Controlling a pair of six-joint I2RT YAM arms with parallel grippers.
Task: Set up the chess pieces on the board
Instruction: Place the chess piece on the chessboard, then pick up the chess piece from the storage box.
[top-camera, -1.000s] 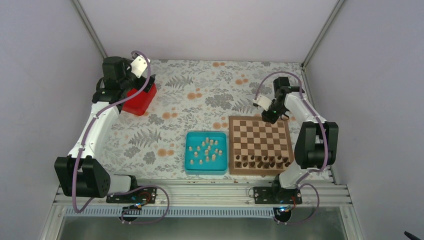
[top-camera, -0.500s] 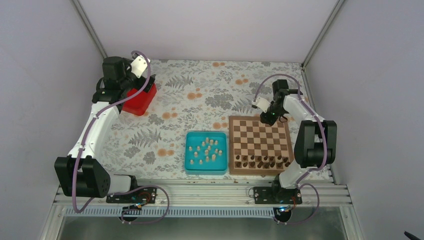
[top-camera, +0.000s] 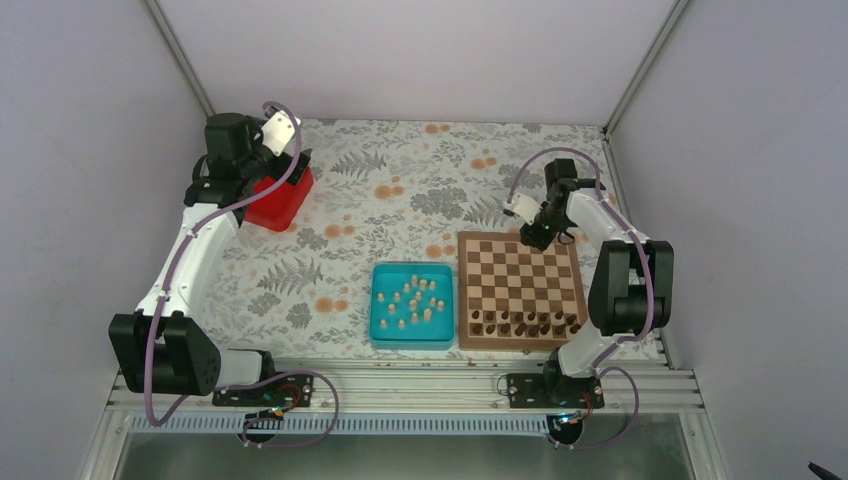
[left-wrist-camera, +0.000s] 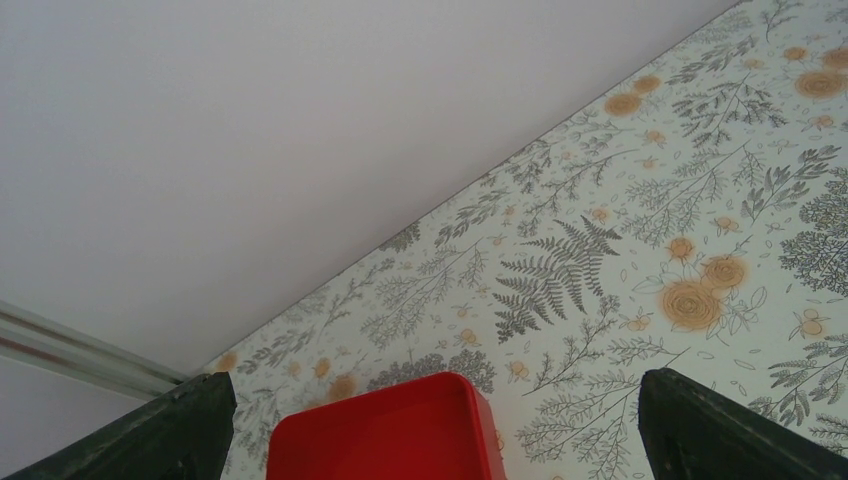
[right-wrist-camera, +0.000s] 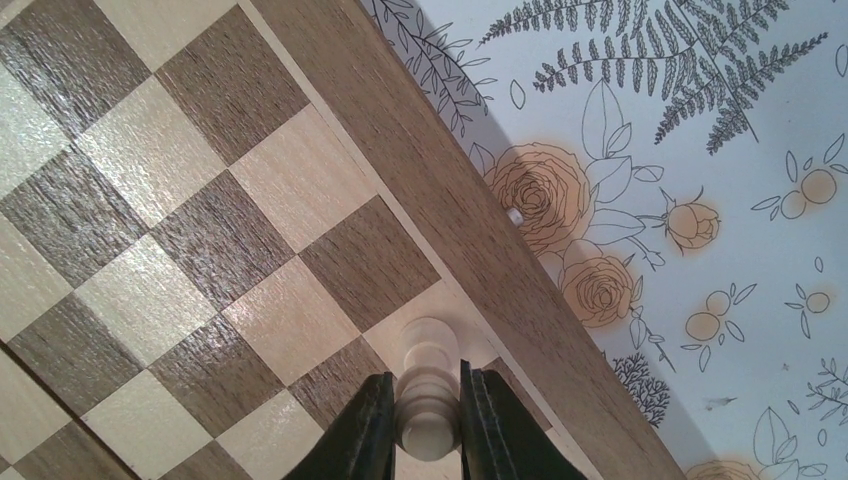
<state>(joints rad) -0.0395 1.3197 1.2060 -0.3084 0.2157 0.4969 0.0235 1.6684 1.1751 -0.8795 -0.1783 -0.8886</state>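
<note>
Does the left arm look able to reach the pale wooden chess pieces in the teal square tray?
Probably yes: the left gripper hangs open above the red plastic bin, only bare floral cloth lies between it and the teal tray, and the right gripper is over the wooden chessboard.

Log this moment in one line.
right end effector: shut on pale piece | piece: at far edge of board | left end effector: open, near red bin | tray: pale pieces inside

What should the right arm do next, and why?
Probably lower a little, then open. The right gripper is shut on a pale piece over a light square in the far edge row of the board. Whether the piece touches the square yet is unclear.
</note>
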